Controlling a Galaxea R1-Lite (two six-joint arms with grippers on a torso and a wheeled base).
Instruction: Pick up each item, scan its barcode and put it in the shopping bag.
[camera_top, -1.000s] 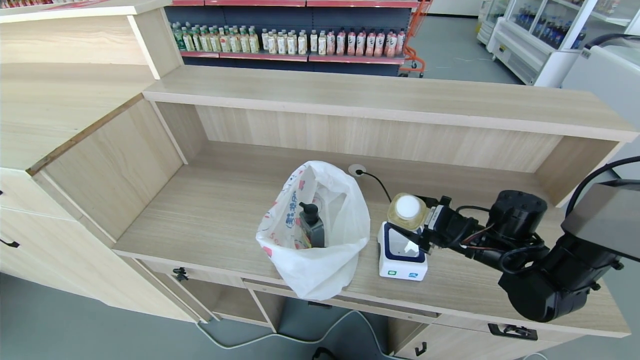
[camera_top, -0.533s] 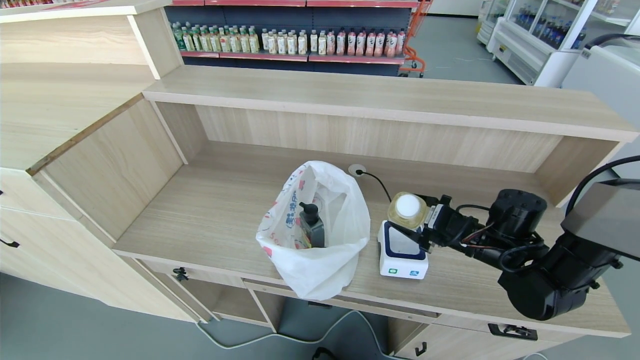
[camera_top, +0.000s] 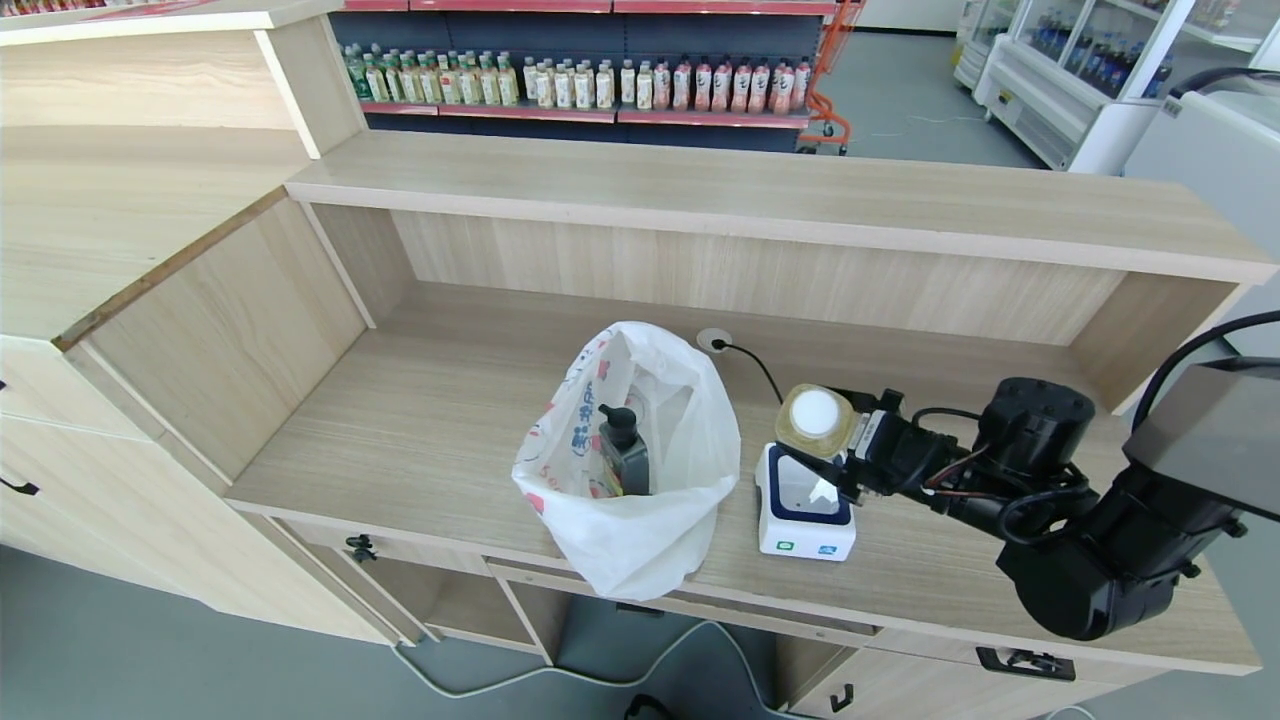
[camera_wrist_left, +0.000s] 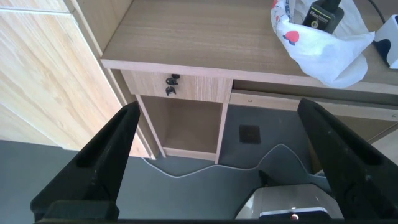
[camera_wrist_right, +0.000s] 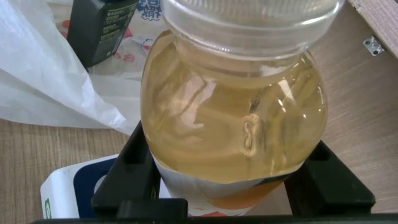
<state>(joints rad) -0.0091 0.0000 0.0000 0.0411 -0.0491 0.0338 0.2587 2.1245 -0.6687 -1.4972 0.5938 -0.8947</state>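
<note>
A clear bottle (camera_top: 816, 421) of yellowish liquid with a white cap hangs just above the white barcode scanner (camera_top: 806, 517) on the counter. My right gripper (camera_top: 838, 445) is shut on the bottle (camera_wrist_right: 233, 118), one black finger on each side of its body. The white shopping bag (camera_top: 628, 480) stands open to the left of the scanner, with a dark pump bottle (camera_top: 623, 451) upright inside it. My left gripper (camera_wrist_left: 221, 155) is open and holds nothing, low in front of the counter's drawers, with the bag (camera_wrist_left: 323, 40) above it.
A black cable (camera_top: 752, 365) runs from a grommet in the counter to the scanner. A raised wooden shelf (camera_top: 760, 195) backs the counter, and a side wall (camera_top: 230, 320) closes its left end. Bare counter lies left of the bag.
The bottle has shifted only very slightly over the scanner. The bag and the left arm have not moved.
</note>
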